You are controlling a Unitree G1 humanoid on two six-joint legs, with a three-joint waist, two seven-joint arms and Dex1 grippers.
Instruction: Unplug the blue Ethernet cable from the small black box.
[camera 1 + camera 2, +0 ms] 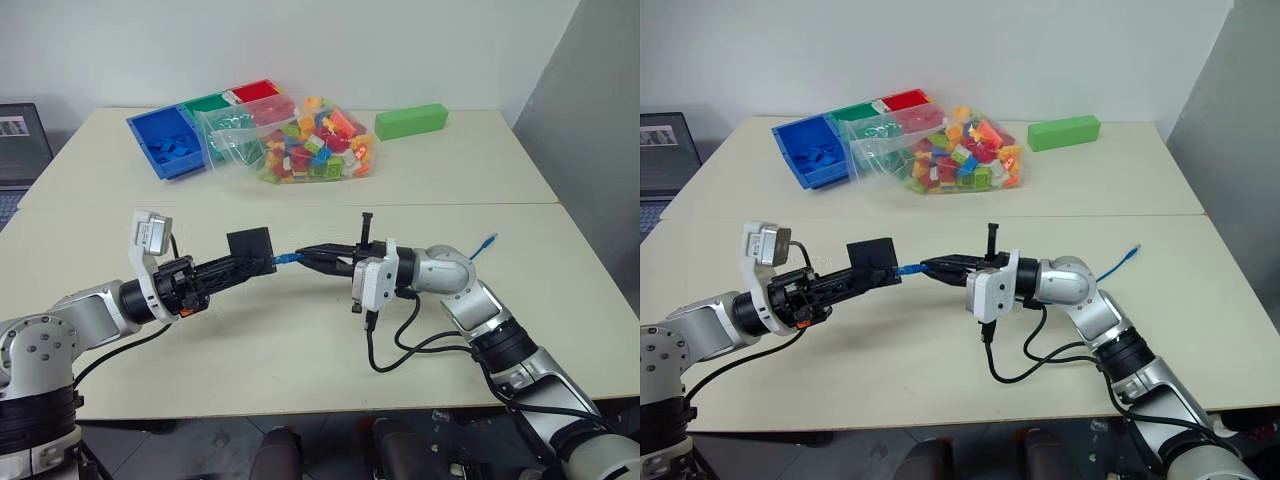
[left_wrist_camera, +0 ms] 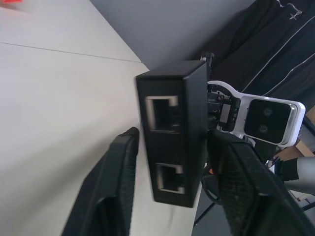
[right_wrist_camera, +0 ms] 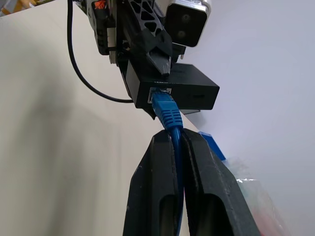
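"Where's the box now? I can't see past the arms."

"Up in the air over the bench (image 1: 300, 350), between the two arms. The left gripper (image 1: 262, 265) has the small black box (image 1: 250, 245) between its fingers, closing on its flat faces. The blue Ethernet cable (image 3: 170, 120) is plugged into the port on the edge facing the other arm."

"And the right one?"

"The right gripper (image 1: 305, 255) is pinched together on the cable just behind the plug boot, cord running down between the fingers. The far plug (image 1: 487, 241) lies loose on the bench behind that arm."

"So it just pulls?"

"That's my worry. It's holding the cord, not the boot, and I can't tell if anything is pressing the latch tab. If the tab is still caught, a straight pull could strain the cord or let it slide through the fingers."

"Or drag the box out?"

"Could be. The box sticks out well past the left fingers, so a hard tug might twist it or slip it free, and it'd drop onto the bench. A sideways pull could also jam the plug in the port."

"The bag of bricks (image 1: 310, 140) and the trays (image 1: 190, 135)?"

"Well apart, at the far end. No trouble there."
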